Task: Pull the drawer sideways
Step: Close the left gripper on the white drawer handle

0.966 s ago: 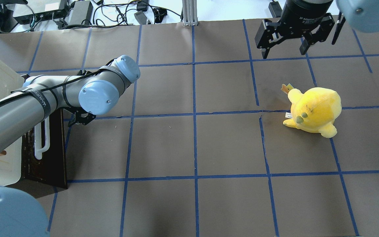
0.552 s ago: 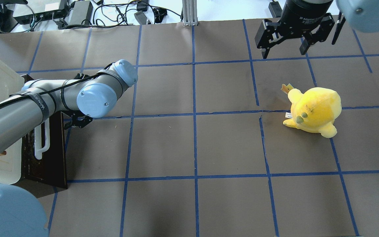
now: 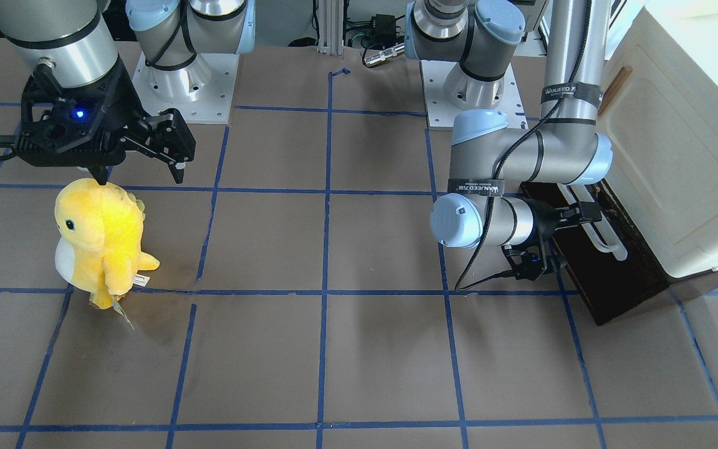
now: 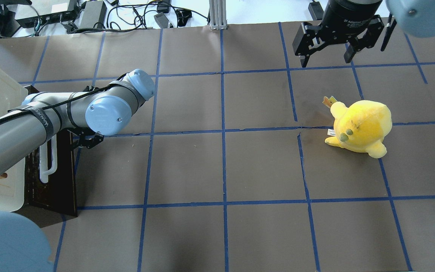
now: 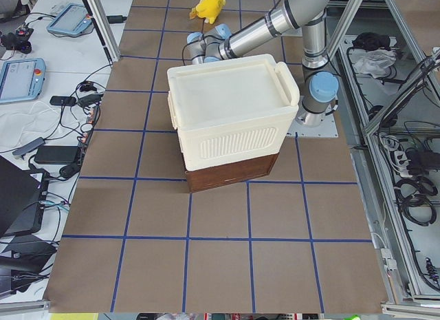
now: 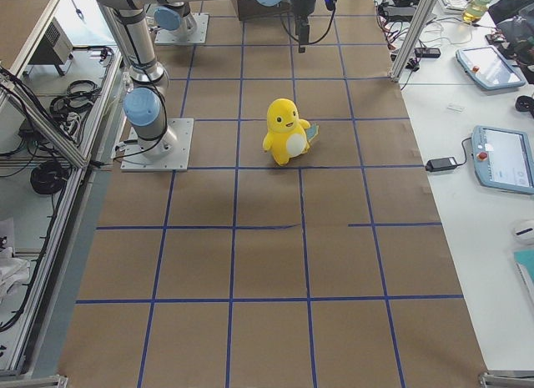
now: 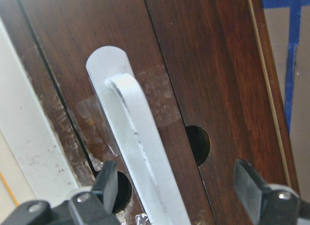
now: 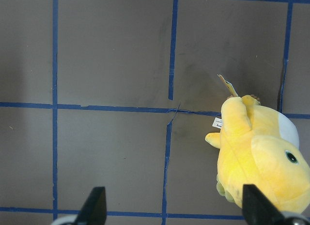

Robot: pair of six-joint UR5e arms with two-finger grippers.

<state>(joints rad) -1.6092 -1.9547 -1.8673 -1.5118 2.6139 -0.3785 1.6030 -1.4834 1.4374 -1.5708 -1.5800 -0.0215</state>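
- The drawer (image 4: pixel 53 185) sits at the table's (image 4: pixel 217 166) end on the robot's left, under the cream cabinet (image 5: pixel 234 120). Its dark wooden front faces the middle of the table and lies close against the cabinet; it looks not yet pulled out.
- Its white bar handle (image 7: pixel 140 138) runs along the front. In the left wrist view it passes between the two fingers of the left hand (image 7: pixel 177 184), nearer one finger than the other.
- The left hand is spread wide, its fingers astride the bar with no contact visible.
- Over the last second the left arm's wrist has slid closer to the drawer front in the overhead view, bringing the hand in over the handle. The drawer itself has not shifted.
- That reads as the end of the approach: closing on the bar comes next, then the sideways pull.
- The right hand (image 4: pixel 326 60) hangs spread and empty at the far side, unmoved, beyond the yellow plush toy (image 4: pixel 361 126), which has also stayed put.
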